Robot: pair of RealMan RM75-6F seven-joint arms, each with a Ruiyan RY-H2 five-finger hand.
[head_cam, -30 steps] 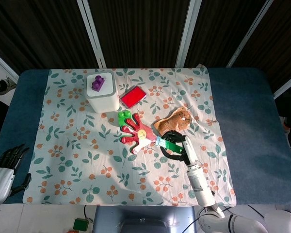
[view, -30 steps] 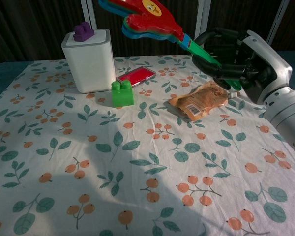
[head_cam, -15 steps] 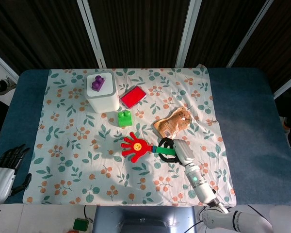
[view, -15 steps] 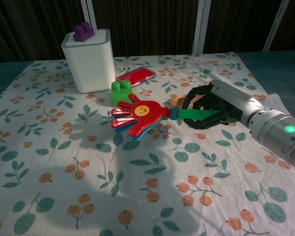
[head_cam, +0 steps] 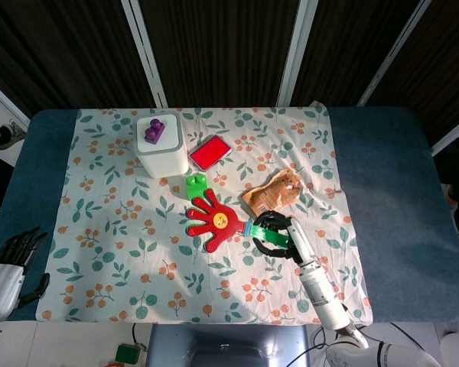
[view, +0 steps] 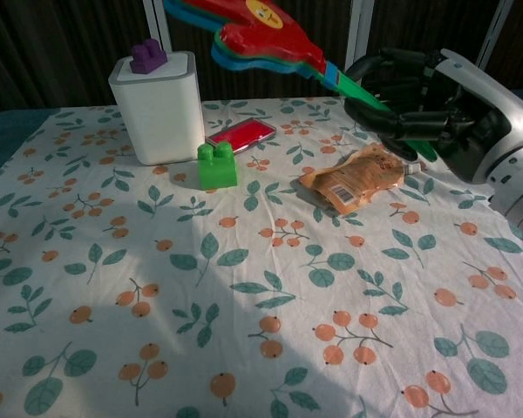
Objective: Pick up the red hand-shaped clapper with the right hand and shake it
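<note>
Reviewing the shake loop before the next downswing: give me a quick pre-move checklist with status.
1. Right hand grips the clapper's green handle: ok.
2. Red hand-shaped clapper is lifted off the tablecloth: ok.
3. Grip security on the handle, fingers wrapped around it: ok; slip cannot tell.
4. Swing path: green block and snack packet lie below the clapper: not ok if the swing goes low.
5. White box with the purple block stands to the clapper's side: ok.
6. Left hand rests at the table edge, away from the action: ok.

Perhaps a lab: cloth-covered table (head_cam: 382, 176), dark panels (head_cam: 214, 46)
</note>
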